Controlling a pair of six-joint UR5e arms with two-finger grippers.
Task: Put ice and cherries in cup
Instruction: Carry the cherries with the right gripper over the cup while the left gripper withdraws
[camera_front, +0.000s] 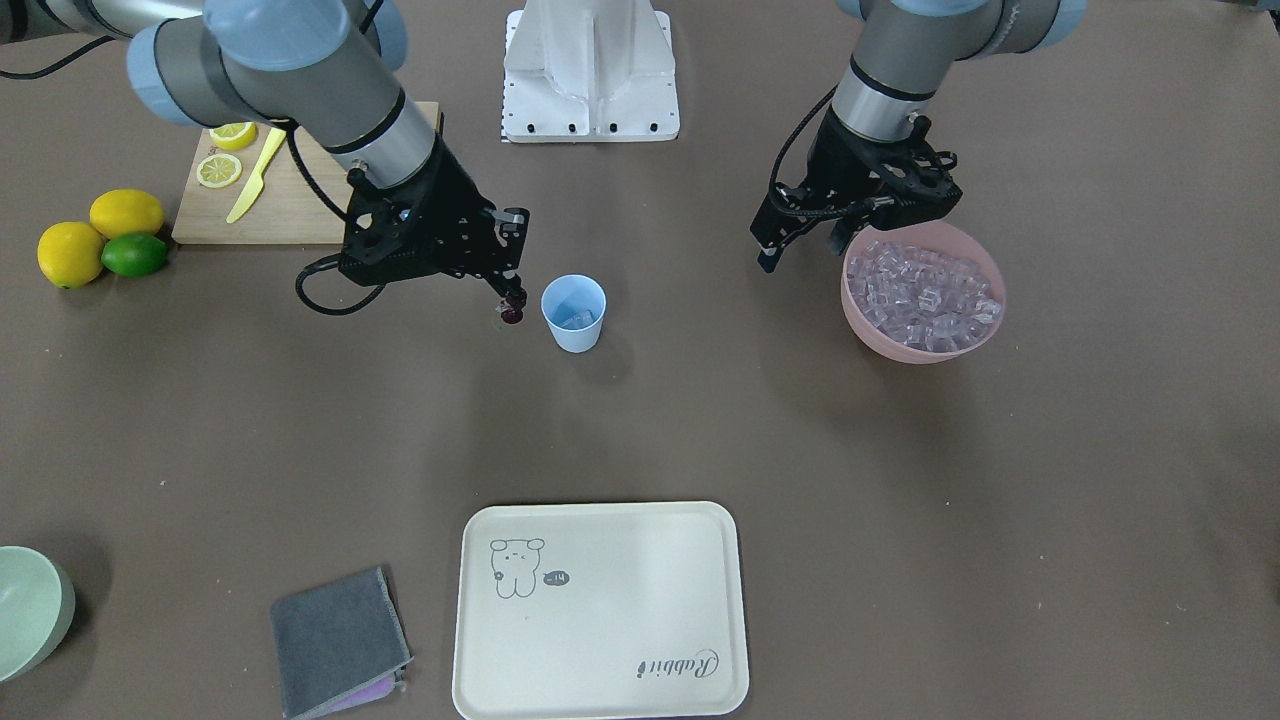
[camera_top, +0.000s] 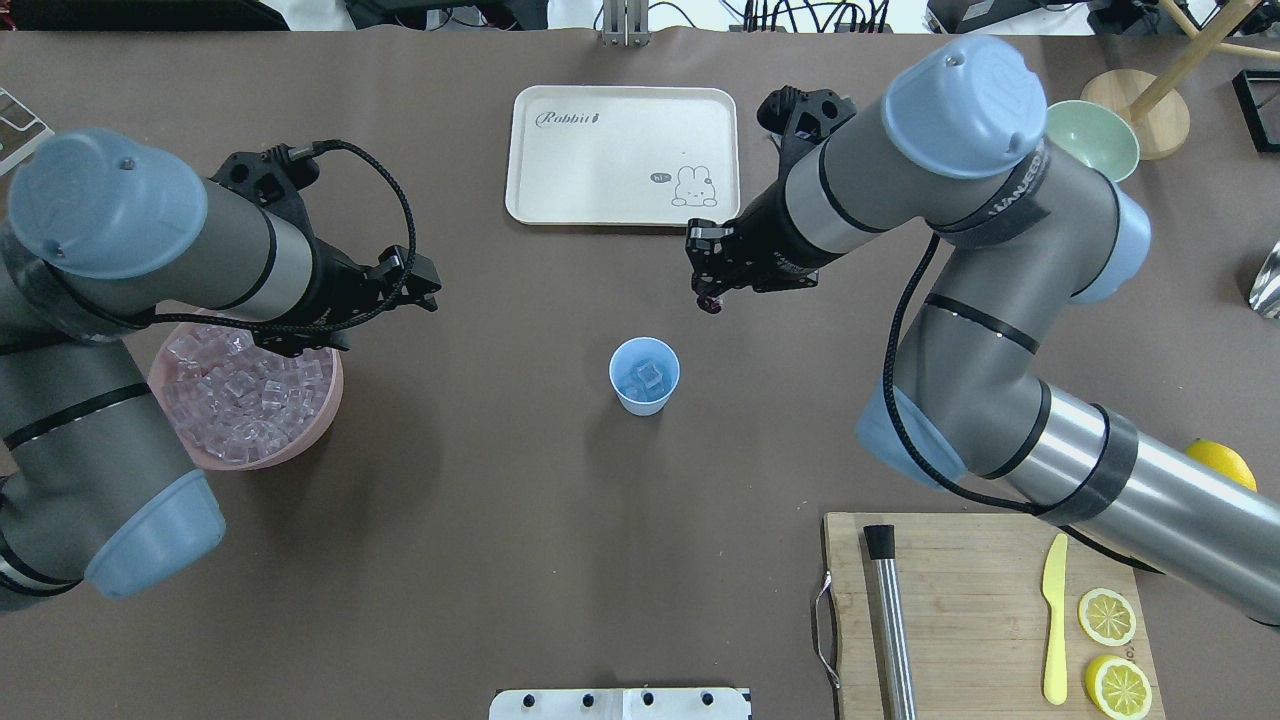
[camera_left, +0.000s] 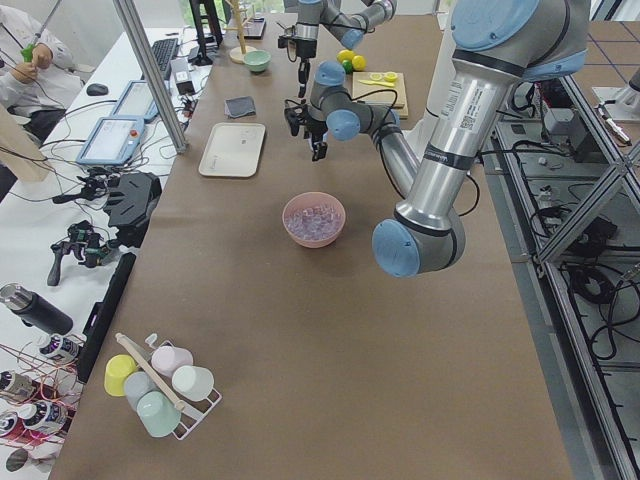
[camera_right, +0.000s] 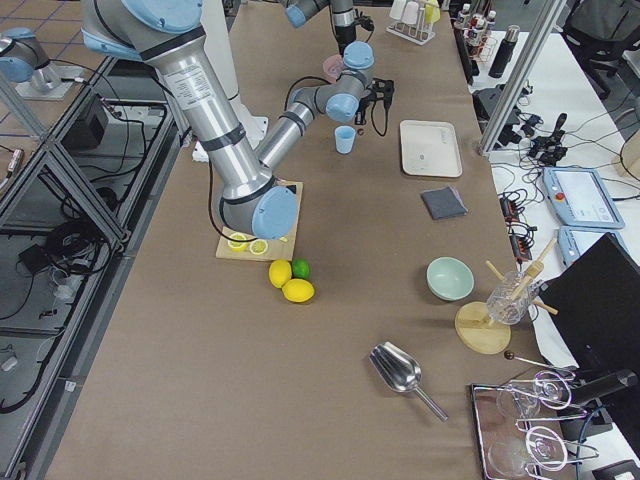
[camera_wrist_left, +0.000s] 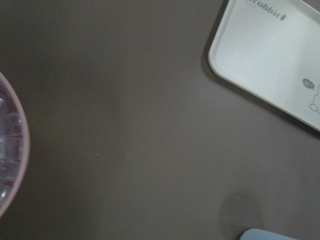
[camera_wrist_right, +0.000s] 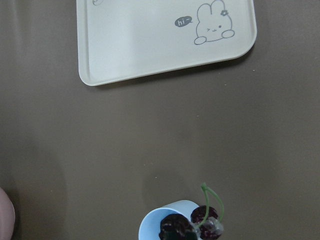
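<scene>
The light blue cup (camera_front: 574, 313) stands mid-table with a few ice cubes (camera_top: 645, 376) inside. My right gripper (camera_front: 510, 292) is shut on the dark red cherries (camera_front: 512, 314) and holds them well above the table, near the cup and apart from it. In the right wrist view the cherries (camera_wrist_right: 204, 220) hang over the cup's rim (camera_wrist_right: 167, 210). My left gripper (camera_front: 800, 250) is open and empty, above the edge of the pink bowl (camera_front: 905, 345) that holds many ice cubes (camera_front: 920, 285).
A cream tray (camera_front: 600, 610) lies at the operators' side. A cutting board (camera_front: 290, 200) with lemon slices and a yellow knife, two lemons and a lime (camera_front: 132, 254), a grey cloth (camera_front: 340, 640) and a pale green bowl (camera_front: 30, 610) lie on my right side.
</scene>
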